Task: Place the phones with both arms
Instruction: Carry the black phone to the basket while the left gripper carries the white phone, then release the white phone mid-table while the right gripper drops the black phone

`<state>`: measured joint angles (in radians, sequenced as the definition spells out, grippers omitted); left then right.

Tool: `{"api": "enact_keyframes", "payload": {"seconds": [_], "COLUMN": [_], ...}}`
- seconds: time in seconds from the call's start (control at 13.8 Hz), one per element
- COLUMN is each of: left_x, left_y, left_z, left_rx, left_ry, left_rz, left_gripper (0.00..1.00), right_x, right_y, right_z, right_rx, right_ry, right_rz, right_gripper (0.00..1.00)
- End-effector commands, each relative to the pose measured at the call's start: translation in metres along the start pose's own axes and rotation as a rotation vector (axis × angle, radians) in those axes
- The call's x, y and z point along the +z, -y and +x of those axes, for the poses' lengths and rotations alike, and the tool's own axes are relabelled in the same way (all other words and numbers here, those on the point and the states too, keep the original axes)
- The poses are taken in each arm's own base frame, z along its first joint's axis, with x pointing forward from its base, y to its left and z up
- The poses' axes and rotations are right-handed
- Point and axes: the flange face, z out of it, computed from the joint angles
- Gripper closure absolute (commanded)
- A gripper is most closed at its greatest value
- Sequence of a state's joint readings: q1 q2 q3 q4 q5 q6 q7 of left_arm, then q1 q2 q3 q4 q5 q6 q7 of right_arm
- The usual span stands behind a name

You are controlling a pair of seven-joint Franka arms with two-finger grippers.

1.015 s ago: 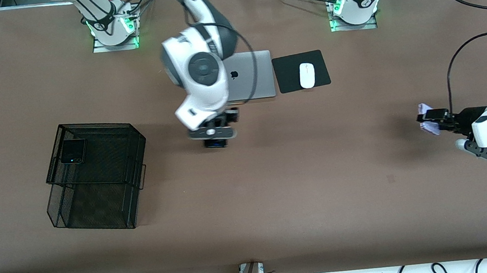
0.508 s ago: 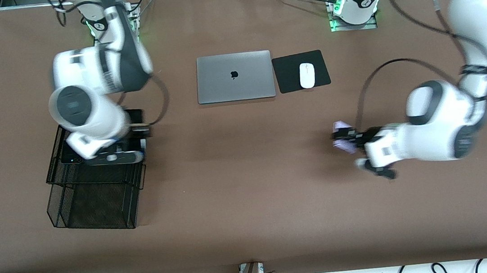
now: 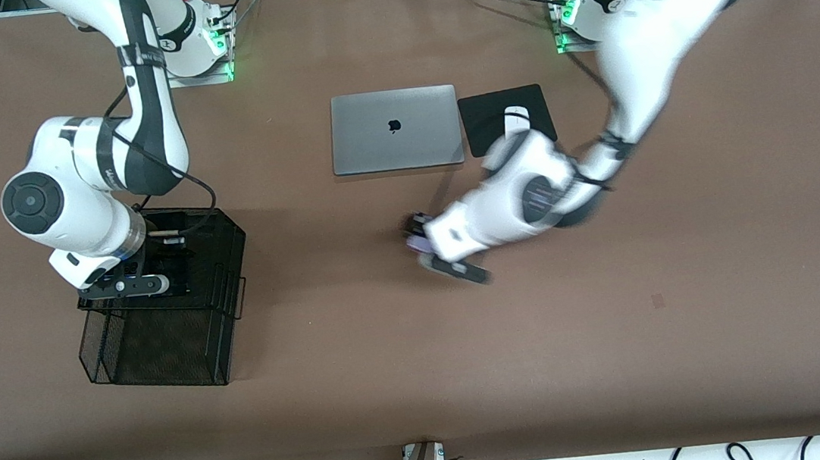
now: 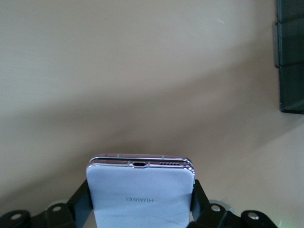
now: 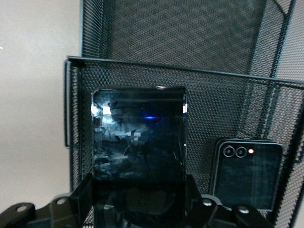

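Note:
My right gripper (image 3: 134,283) is over the upper tray of the black mesh basket (image 3: 223,230). In the right wrist view it (image 5: 138,192) is shut on the long slim black phone (image 5: 138,130), held above the tray's mesh. The small squarish black phone (image 5: 246,173) lies flat in that tray beside it. In the front view the right arm hides both black phones. My left gripper (image 3: 418,235) is over the middle of the table, shut on the lavender-white phone (image 3: 415,246). The left wrist view shows this phone (image 4: 141,190) clamped between the fingers (image 4: 81,202), edge forward, above bare table.
The silver laptop (image 3: 395,129) lies closed near the robots' bases. Beside it a black mouse pad (image 3: 482,119) holds the white mouse (image 3: 514,114), partly under the left arm. The basket's lower tier (image 3: 156,352) sticks out nearer the camera. The basket's edge shows in the left wrist view (image 4: 290,57).
My right arm carried the black phone from the table's middle to over the basket. My left arm swung the lavender phone from its own end of the table to the middle.

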<state>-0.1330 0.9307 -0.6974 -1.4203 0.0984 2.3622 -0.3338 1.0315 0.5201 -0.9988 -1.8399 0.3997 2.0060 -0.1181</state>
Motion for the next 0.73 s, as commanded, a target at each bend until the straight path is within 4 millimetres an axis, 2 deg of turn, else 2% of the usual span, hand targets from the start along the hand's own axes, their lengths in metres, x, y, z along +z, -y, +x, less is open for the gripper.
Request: {"api": "enact_keyframes", "payload": {"seconds": [0.0,0.07,0.15,0.29,0.36,0.51,0.58,0.65], "left_x": [-0.002,-0.013,-0.026,-0.059,-0.08,-0.145,-0.181,-0.206], "left_y": [-0.018,-0.014,0.003,0.033,0.048,0.09,0.118,0.147], "left_z": [0.0,0.003,0.009,0.017,0.015,0.004,-0.001,-0.006], "left_rx": [-0.07,-0.077,-0.096,-0.131,-0.151,-0.17,-0.165,-0.146], "left_ry": [-0.033,-0.041,-0.036,-0.022,0.021,0.15,0.193,0.231], "left_rz": [0.015,0.024,0.034,0.068,0.105,0.197,0.227,0.236], "left_gripper": [0.0,0.0,0.0,0.0,0.0,0.0,0.0,0.0], "right_x": [0.009,0.014,0.02,0.021,0.019,0.007,-0.002,-0.016], "right_y": [0.0,-0.002,0.0,0.002,0.002,0.005,0.008,0.015], "right_z": [0.004,0.006,0.007,0.008,0.008,0.011,0.012,0.013], "right_rx": [0.01,0.024,0.033,0.032,0.032,0.019,0.007,-0.01], "right_ry": [-0.007,-0.007,-0.002,0.001,0.003,-0.01,-0.009,0.009], "right_rz": [0.025,0.034,0.039,0.034,0.037,0.044,0.05,0.055], "right_gripper": [1.0,1.0,1.0,0.09,0.0,0.0,0.0,0.0]}}
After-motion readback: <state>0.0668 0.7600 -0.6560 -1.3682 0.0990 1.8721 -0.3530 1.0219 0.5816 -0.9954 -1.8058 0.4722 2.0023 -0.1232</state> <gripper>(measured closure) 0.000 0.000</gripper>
